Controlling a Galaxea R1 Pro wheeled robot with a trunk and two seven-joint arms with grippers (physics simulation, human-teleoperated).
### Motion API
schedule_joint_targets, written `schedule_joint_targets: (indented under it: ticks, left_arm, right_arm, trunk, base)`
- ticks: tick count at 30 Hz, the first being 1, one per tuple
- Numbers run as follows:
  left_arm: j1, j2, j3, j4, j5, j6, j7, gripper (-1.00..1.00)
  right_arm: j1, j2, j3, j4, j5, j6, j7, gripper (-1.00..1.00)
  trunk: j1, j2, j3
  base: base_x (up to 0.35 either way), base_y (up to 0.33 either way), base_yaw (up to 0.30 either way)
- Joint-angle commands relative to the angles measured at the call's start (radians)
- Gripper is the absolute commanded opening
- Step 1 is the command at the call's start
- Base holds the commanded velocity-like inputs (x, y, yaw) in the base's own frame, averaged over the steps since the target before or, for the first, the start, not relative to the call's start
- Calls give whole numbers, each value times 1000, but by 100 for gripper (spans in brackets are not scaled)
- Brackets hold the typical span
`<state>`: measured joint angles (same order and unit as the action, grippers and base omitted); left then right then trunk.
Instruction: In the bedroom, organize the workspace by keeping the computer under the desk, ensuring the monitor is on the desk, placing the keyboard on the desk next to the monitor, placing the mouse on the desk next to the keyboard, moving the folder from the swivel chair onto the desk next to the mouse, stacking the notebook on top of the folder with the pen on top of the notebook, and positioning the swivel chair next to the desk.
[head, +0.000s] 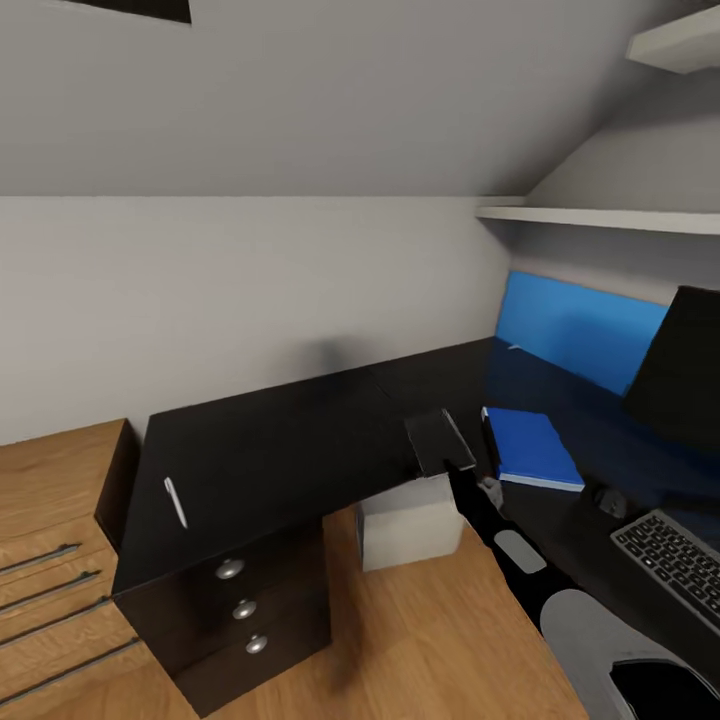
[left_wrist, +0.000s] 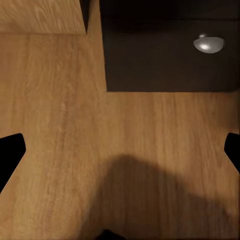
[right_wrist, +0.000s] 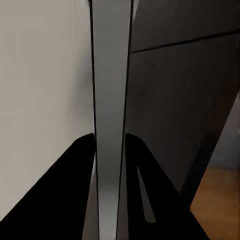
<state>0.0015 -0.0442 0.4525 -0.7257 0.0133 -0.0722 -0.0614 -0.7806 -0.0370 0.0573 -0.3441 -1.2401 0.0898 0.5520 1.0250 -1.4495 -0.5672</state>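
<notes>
My right gripper (head: 452, 464) is shut on the dark grey notebook (head: 438, 438), holding it tilted just above the black desk (head: 290, 440) at its inner corner. In the right wrist view the notebook (right_wrist: 111, 100) stands edge-on between the shut fingers (right_wrist: 82, 195). The blue folder (head: 532, 448) lies flat on the desk just right of it. The silvery pen (head: 175, 502) lies on the desk's left wing. The keyboard (head: 672, 562), mouse (head: 610, 498) and monitor (head: 686, 366) are on the right wing. The computer (head: 410, 522) stands under the desk. My left gripper (left_wrist: 120, 150) hangs open over the floor.
The dark drawer unit (head: 245, 610) with round silver knobs (left_wrist: 207, 44) stands under the desk's left wing. A light wooden cabinet (head: 50, 560) is to its left. A blue wall panel (head: 580, 330) and white shelves (head: 600, 216) are behind the desk.
</notes>
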Motion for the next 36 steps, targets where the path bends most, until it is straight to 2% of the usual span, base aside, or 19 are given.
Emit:
schedule_joint_targets:
  ticks: [1,5,7,11,20,23,36]
  left_arm:
    - [0,-2,3,3,0,-1,-7,100]
    - [0,-3,1,5,-2,-2,-7,100]
    - [0,-3,-1,6,-7,-3,-8,100]
    - [0,-3,-1,6,-18,-2,-8,100]
    - [0,-5,-3,6,-28,-3,-9,100]
    - [2,-10,8,-11,-32,-20,-3,100]
    - [2,4,5,-47,-30,-38,-3,100]
  right_arm:
    - [-1,-23,6,-13,-31,5,2,-100]
    - [-1,-51,5,-21,-55,5,-6,-100]
    - [-1,-70,4,-24,-83,5,-9,-100]
    - [0,-84,4,-25,-115,5,-11,-100]
    - [0,-91,5,-26,-128,13,-9,-100]
    - [7,-75,9,-8,-128,14,-15,-100]
    - [9,-69,10,35,-162,11,-17,-100]
  trunk:
    - [0,0,-1]
    - [0,0,-1]
    - [0,0,-1]
    - [0,0,-1]
    - [0,0,-1]
    - [0,0,-1]
    - [0,0,-1]
  base:
    - [0,-84,-265]
    - [0,-197,-265]
    - [0,-269,-265]
    - [0,-290,-263]
    - [2,-185,-83]
    - [0,0,0]
    - [10,0,0]
